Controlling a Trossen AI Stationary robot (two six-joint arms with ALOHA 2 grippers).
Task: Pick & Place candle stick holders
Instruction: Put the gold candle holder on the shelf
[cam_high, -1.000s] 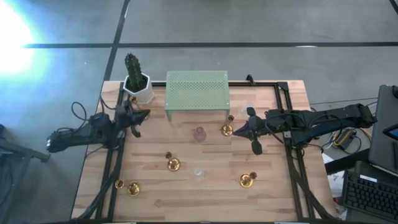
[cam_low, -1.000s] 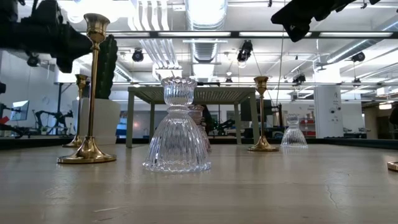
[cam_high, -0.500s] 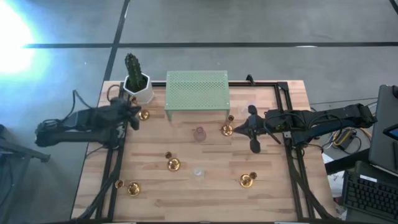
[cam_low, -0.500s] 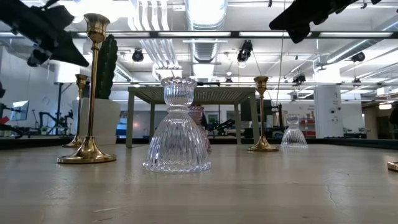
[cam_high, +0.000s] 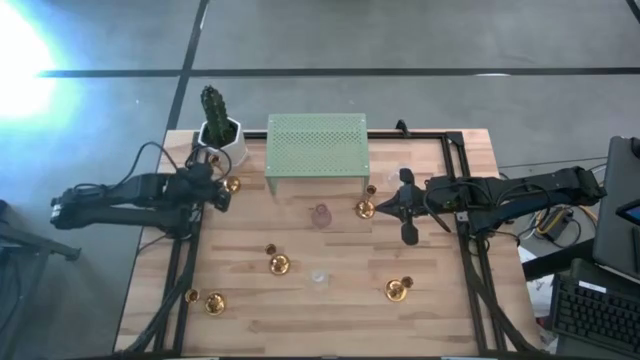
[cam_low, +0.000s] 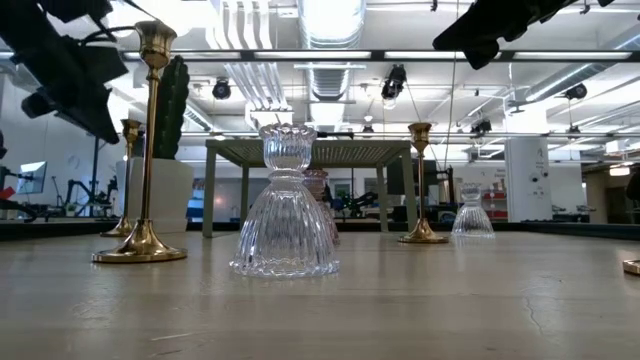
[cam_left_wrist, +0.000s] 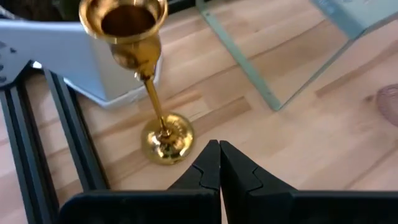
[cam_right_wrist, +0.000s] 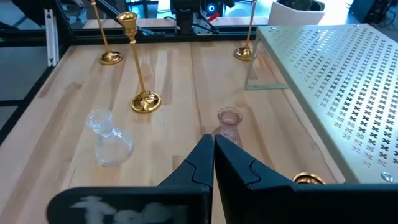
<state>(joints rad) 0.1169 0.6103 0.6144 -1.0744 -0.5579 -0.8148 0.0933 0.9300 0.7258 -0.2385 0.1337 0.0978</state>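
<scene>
Several gold candle stick holders stand upright on their round bases: one (cam_high: 232, 185) by the cactus pot, one (cam_high: 365, 209) in front of the green stand, and others at mid-table (cam_high: 279, 264), near left (cam_high: 214, 303) and near right (cam_high: 397, 290). A pinkish glass holder (cam_high: 321, 215) and a clear one (cam_high: 319, 277) stand between them. My left gripper (cam_left_wrist: 219, 146) is shut, slants down and hovers just beside the base (cam_left_wrist: 166, 140) of the holder by the pot, apart from it. My right gripper (cam_right_wrist: 212, 140) hangs shut above the table near the pink holder (cam_right_wrist: 229, 121).
The green perforated stand (cam_high: 317, 145) stands on its legs at the far middle. A cactus in a white pot (cam_high: 220, 135) sits at the far left corner. Black frame rails (cam_high: 185, 260) run along both sides of the table.
My left gripper has come down a little, drawn back toward the table's left edge and tipped from nearly level to slanting down, staying shut. The gold holder by the cactus pot, covered by it in the high view a second ago, now shows and stands unmoved.
</scene>
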